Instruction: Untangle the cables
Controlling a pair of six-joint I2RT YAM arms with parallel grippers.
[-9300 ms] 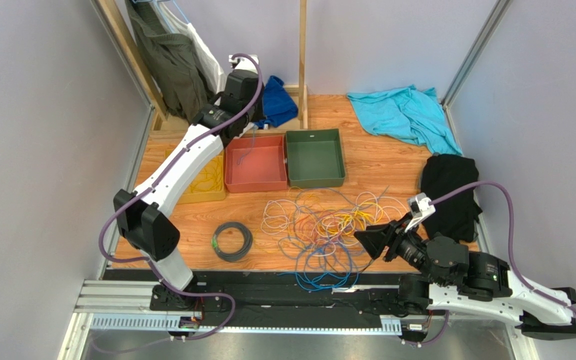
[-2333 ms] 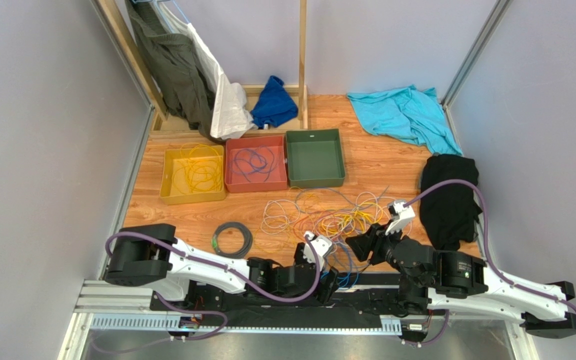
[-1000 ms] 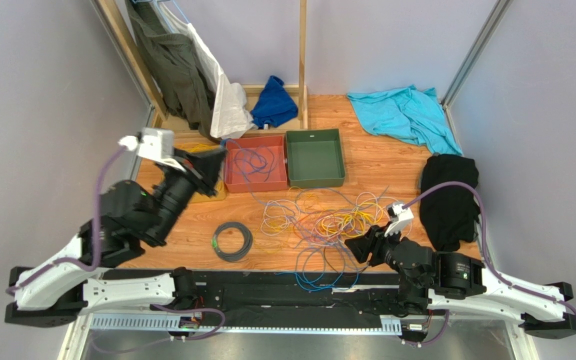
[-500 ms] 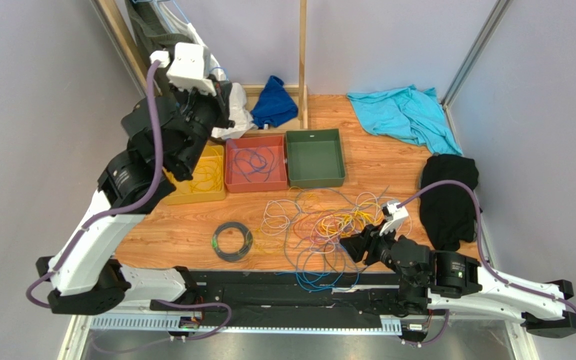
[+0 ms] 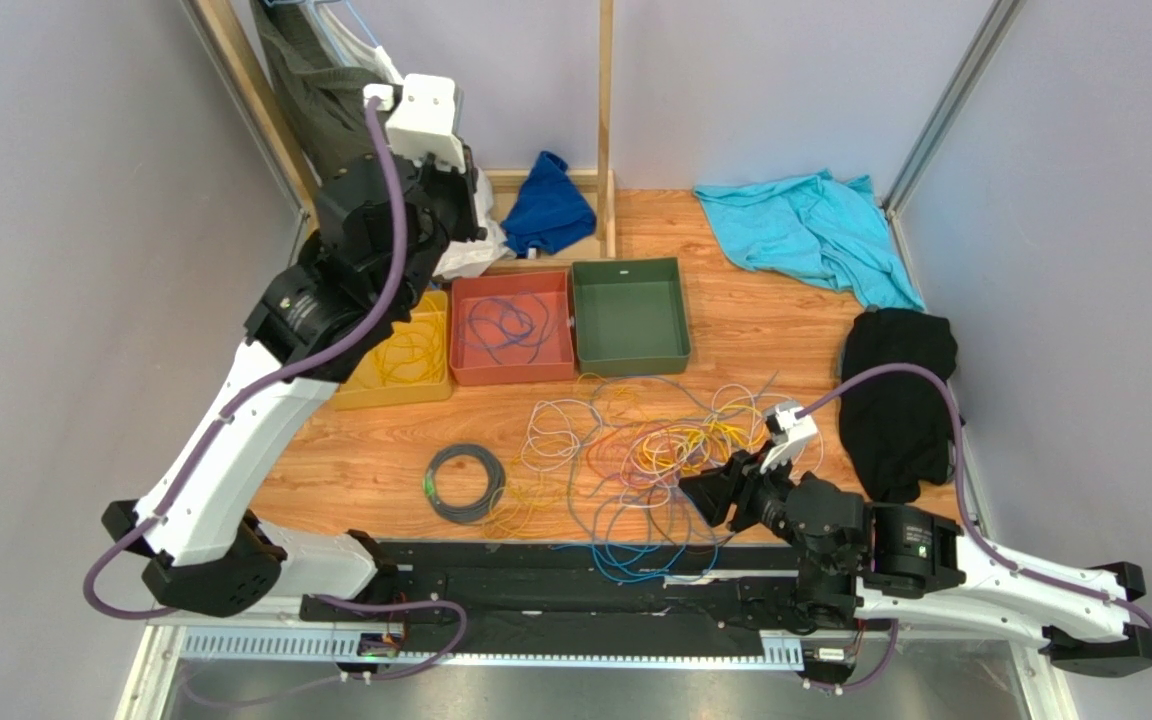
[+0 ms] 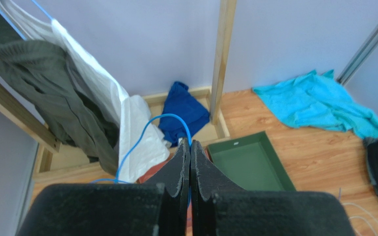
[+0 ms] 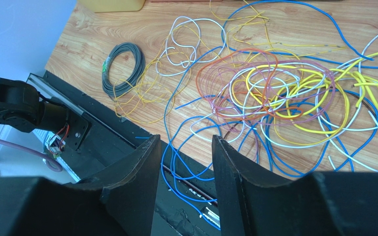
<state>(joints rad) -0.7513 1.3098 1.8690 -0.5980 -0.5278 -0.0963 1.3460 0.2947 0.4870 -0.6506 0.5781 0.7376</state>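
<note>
The left gripper (image 6: 190,143) has its jaws pressed together on a blue cable (image 6: 170,115) that arches up and leftward. The right gripper (image 7: 182,147), jaws gaping and holding nothing, hangs beside the cables (image 5: 654,447), which sprawl mainly left-to-right on the surface (image 5: 778,323).

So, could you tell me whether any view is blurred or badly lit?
Top external: sharp, evenly lit, no glare. Left wrist: fingers dark and slightly soft, blue cable crisp. Right wrist: cables sharp, fingers nearly black, without detail.
</note>
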